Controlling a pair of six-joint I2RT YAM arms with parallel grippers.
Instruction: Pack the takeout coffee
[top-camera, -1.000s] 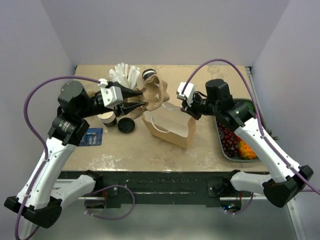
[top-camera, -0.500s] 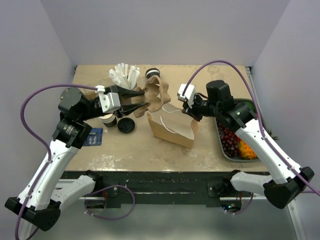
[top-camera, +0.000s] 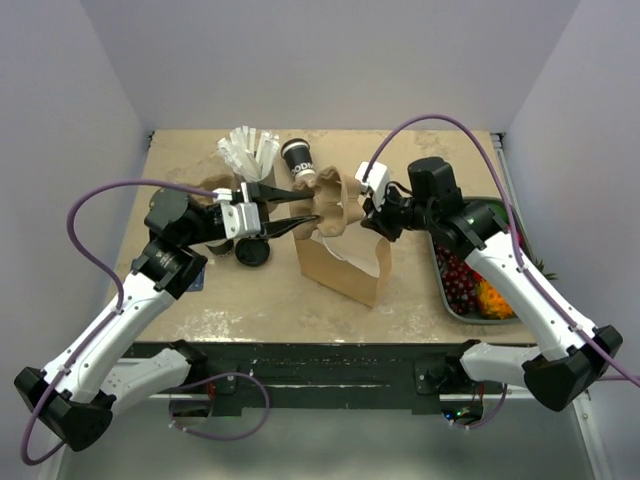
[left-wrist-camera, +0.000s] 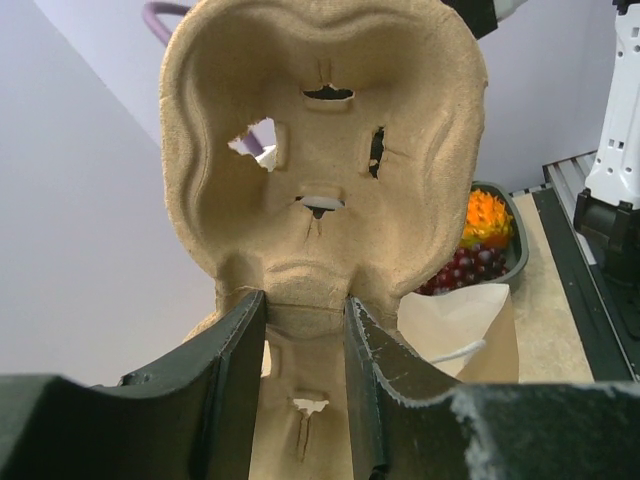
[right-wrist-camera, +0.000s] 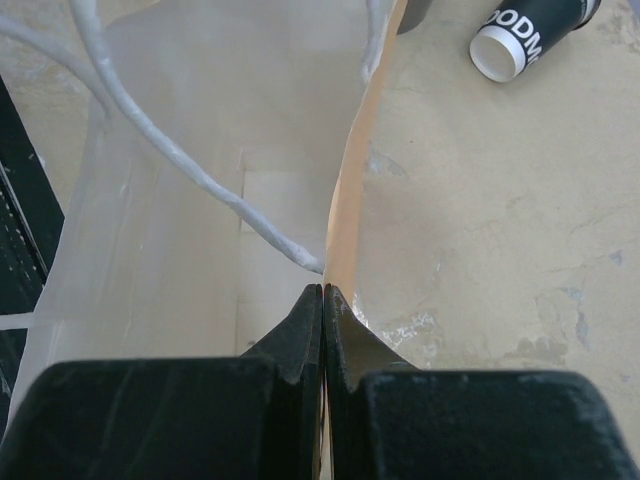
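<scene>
The takeout coffee (top-camera: 298, 160) is a dark cup with white lettering, lying on its side at the back of the table; it also shows in the right wrist view (right-wrist-camera: 525, 35). My left gripper (top-camera: 300, 208) is shut on a brown pulp cup carrier (top-camera: 328, 203), held up over the near-left rim of the brown paper bag (top-camera: 345, 265). In the left wrist view the fingers (left-wrist-camera: 250, 340) clamp the carrier's (left-wrist-camera: 320, 150) middle ridge. My right gripper (right-wrist-camera: 322, 290) is shut on the bag's top edge (right-wrist-camera: 345, 200), beside its white string handle.
A bunch of white packets (top-camera: 250, 150) stands upright at the back left. A loose black lid (top-camera: 252, 252), a cup stack (top-camera: 214, 243) and a blue card (top-camera: 190, 274) sit under my left arm. A tray of fruit (top-camera: 470, 285) stands at the right edge.
My left arm has swung right, carrying the cup carrier from beside the bag to over its rim and uncovering the coffee cup. The right gripper kept its pinch on the bag's edge.
</scene>
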